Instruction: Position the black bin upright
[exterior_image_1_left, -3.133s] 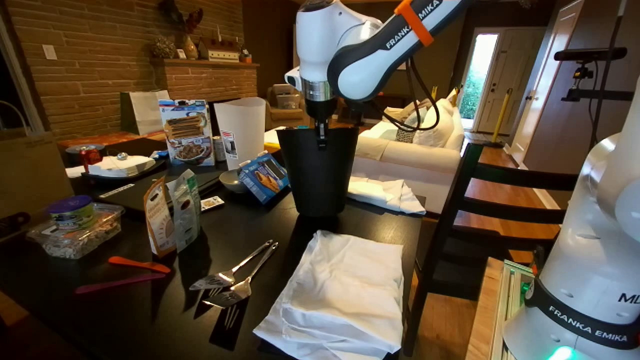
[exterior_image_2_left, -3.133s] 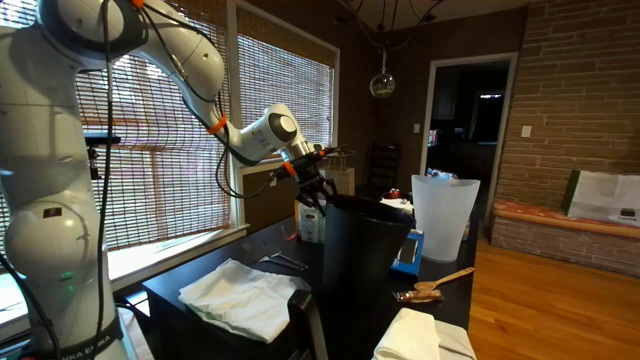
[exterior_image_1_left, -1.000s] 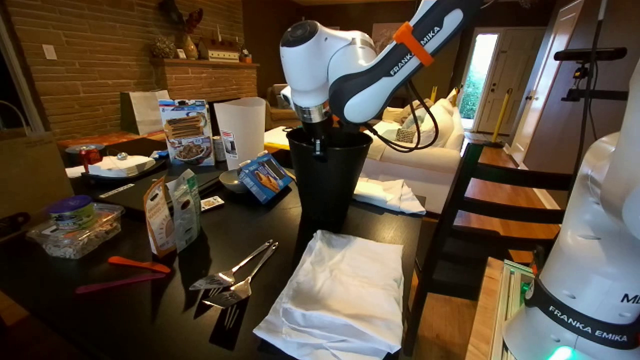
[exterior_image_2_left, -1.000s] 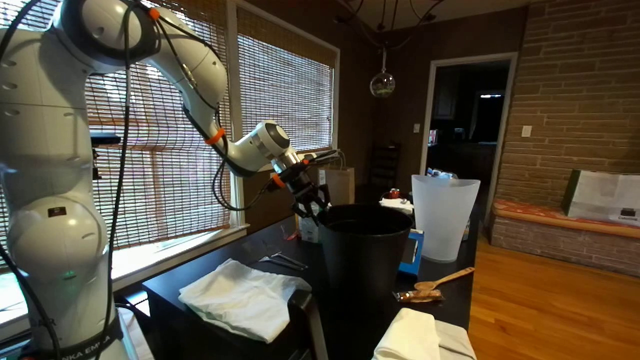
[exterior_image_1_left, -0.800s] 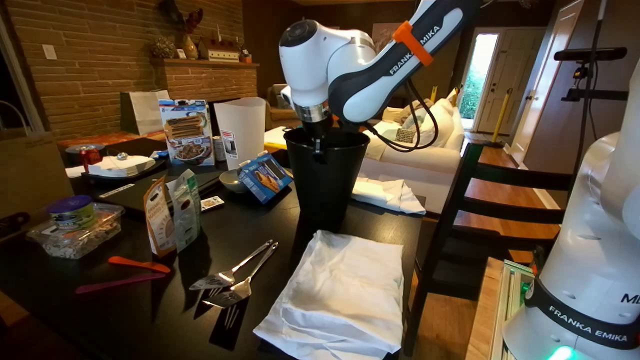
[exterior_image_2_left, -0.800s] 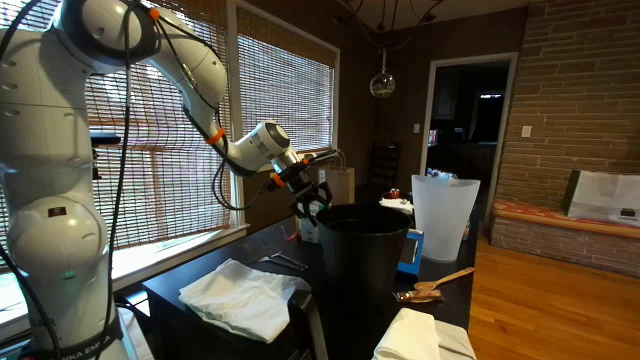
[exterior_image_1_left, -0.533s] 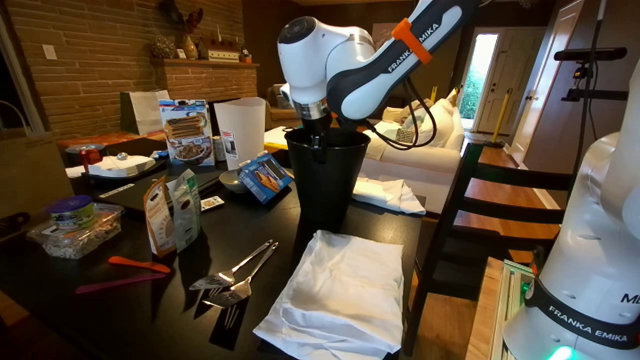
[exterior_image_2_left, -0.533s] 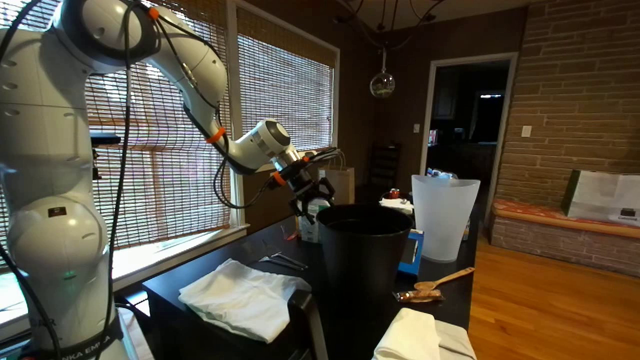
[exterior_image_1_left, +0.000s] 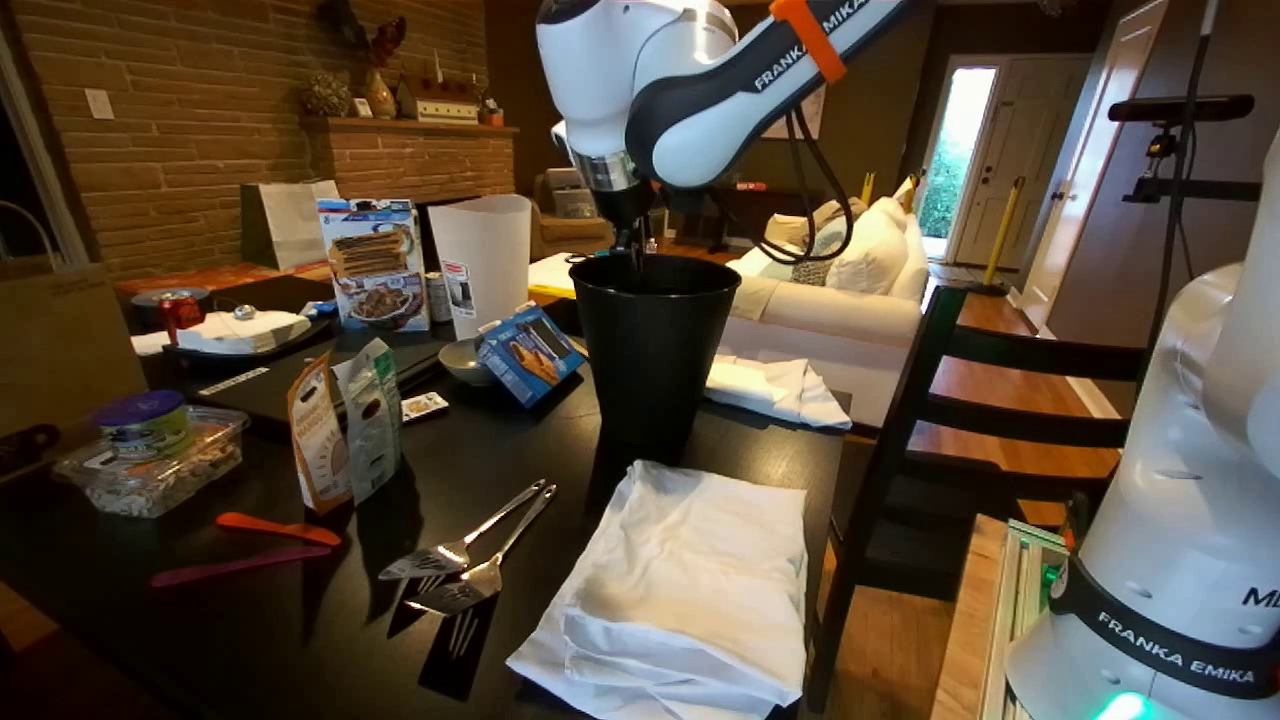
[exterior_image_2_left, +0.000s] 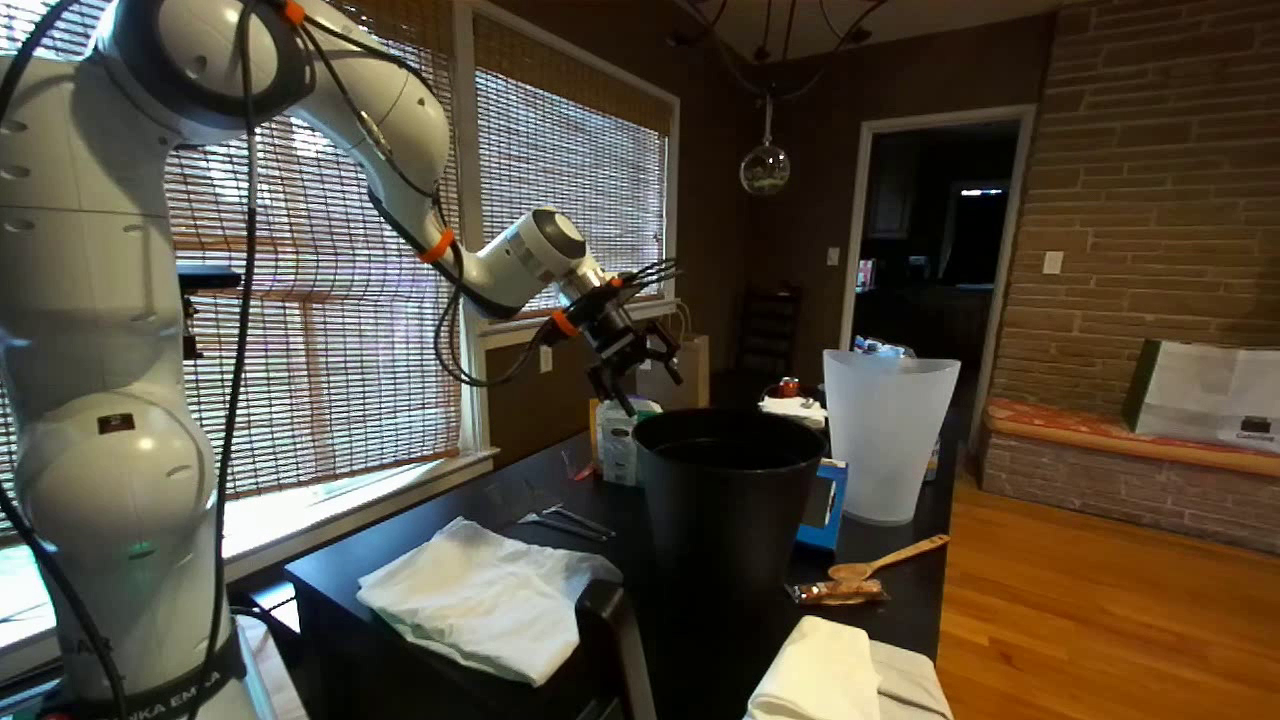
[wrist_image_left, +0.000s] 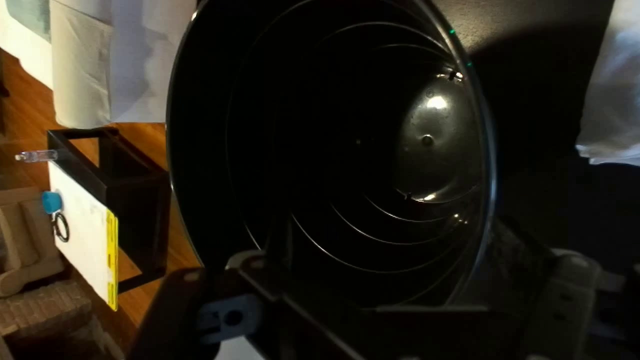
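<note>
Step in hand: I judge that it is the release after the standing-up; the black bin (exterior_image_1_left: 655, 355) looks already upright, so the task seems nearly finished.
Next move: it should ask for a calm lift straight upward, then a retreat, so that the tip over the mouth does not catch the rim and pull the bin over.
Bin against three seconds ago: it was leaning then, with the rim sloped, and the tool (exterior_image_2_left: 655, 396) was at this rim; now it stands straight and the rim looks level.
Tool against half a second ago: it has risen from around the rim to above it, while the bin, the white cloth (exterior_image_1_left: 690, 590) and the two metal servers (exterior_image_1_left: 480, 580) remain in their places.
Tool state: released, with its jaws wide apart and nothing grasped. In the wrist view the rim runs between the jaws, but in an exterior view the tips appear to hang just above it, apart.
Black bin place: on its base upon the dark counter (exterior_image_1_left: 505, 435), just beside the blue box (exterior_image_1_left: 530, 355) and near the white cloth; whether it touches the box, I cannot tell.
</note>
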